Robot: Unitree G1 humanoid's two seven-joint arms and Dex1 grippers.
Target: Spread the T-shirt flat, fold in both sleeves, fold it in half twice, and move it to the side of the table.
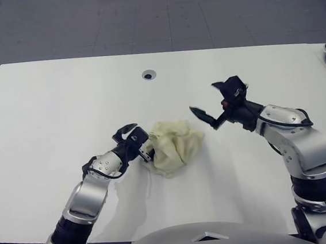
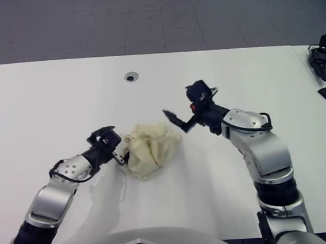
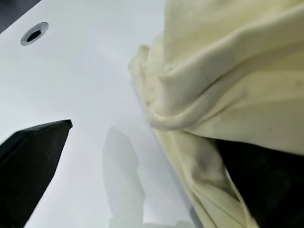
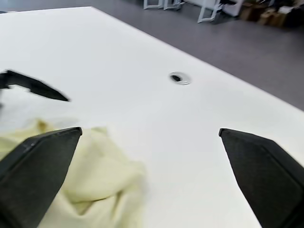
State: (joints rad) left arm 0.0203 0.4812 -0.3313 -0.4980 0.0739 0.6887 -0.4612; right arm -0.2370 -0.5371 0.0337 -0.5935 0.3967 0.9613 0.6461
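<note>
Your left gripper (image 1: 139,141) sits fingers apart at the bunched-up T-shirt (image 1: 174,145), maybe touching it, and your right gripper (image 1: 203,98) hangs spread wide beside it, ready to pull it flat.

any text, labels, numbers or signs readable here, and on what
None: no word, number, label or sign can be read in any view.
T-shirt: plain pale yellow cloth, crumpled, no print showing.
Table: white top, unmarked.
Right gripper: a small red spot on its body, not lettering.
</note>
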